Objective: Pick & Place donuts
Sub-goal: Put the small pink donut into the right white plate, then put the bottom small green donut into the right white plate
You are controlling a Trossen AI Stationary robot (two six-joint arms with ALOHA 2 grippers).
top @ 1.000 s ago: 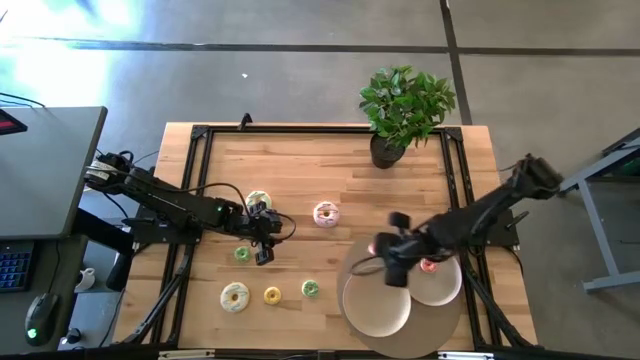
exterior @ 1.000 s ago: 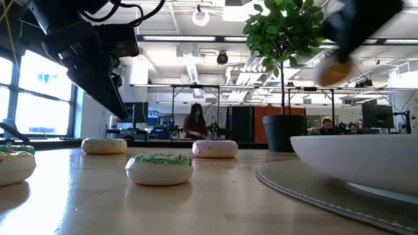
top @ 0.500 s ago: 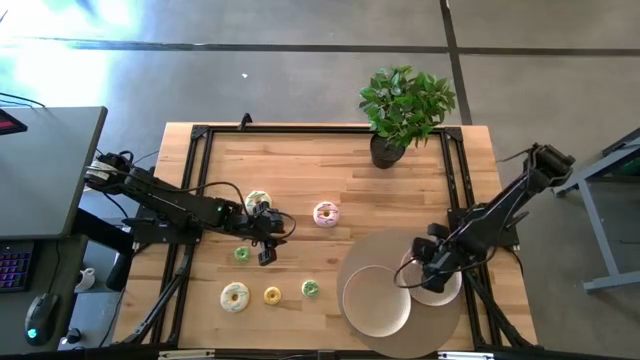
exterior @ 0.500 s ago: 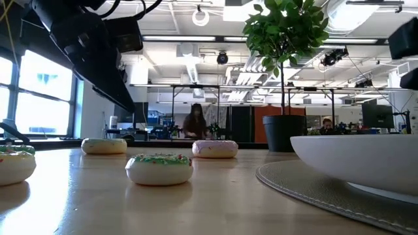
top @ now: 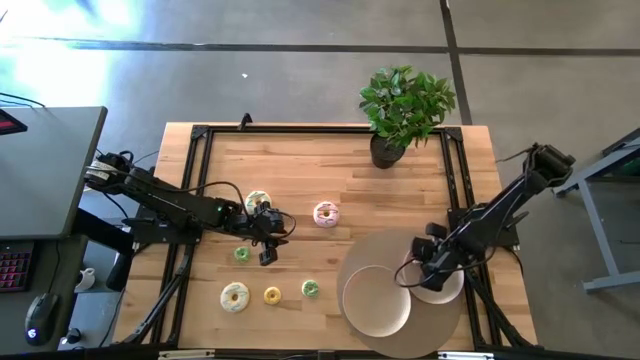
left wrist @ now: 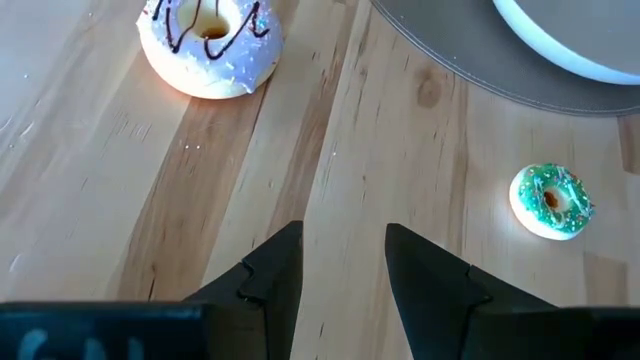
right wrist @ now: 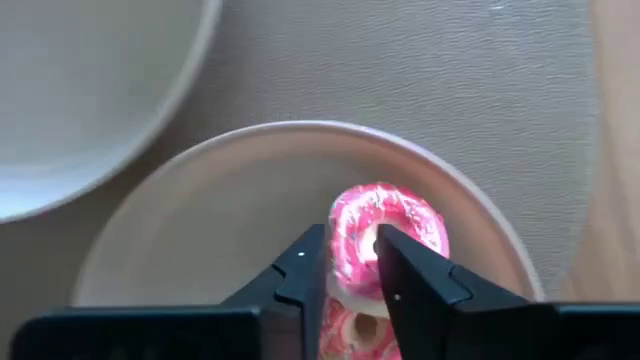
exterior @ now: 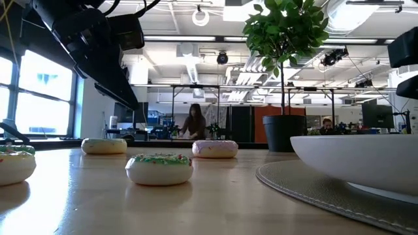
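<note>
Wooden table [top: 300, 160] with a black frame along its edges; a potted plant [top: 405, 108] stands at the far right corner.

A round grey mat [top: 385, 250] lies at the near right of the table and carries two beige plates: the larger plate [top: 375, 300] toward the table's middle, the smaller plate [top: 440, 290] at the right, partly under the right arm.

Left arm reaches in from the left edge; left gripper [top: 266, 250] hangs over the table's middle-left, between the scattered donuts. Wrist view: left gripper [left wrist: 343, 258] has its fingers a narrow gap apart with only bare wood between them, holding nothing.

Right arm reaches in from the right edge; right gripper [top: 412, 272] is over the smaller plate. Wrist view: right gripper [right wrist: 352, 262] is opening its fingers to let go of a pink donut [right wrist: 388, 240] standing on edge over the plate [right wrist: 200, 220], with a second pink-iced piece just below it, too hidden to identify.

Donuts loose on the wood:
- pink-iced donut [top: 325, 213], mid-table
- white donut [top: 258, 201], just beyond the left gripper
- white donut with yellow icing [top: 235, 296], near left
- small green donut [top: 241, 254], beside the left gripper
- small yellow donut [top: 272, 295]
- small green donut [top: 311, 289], near the mat
</note>
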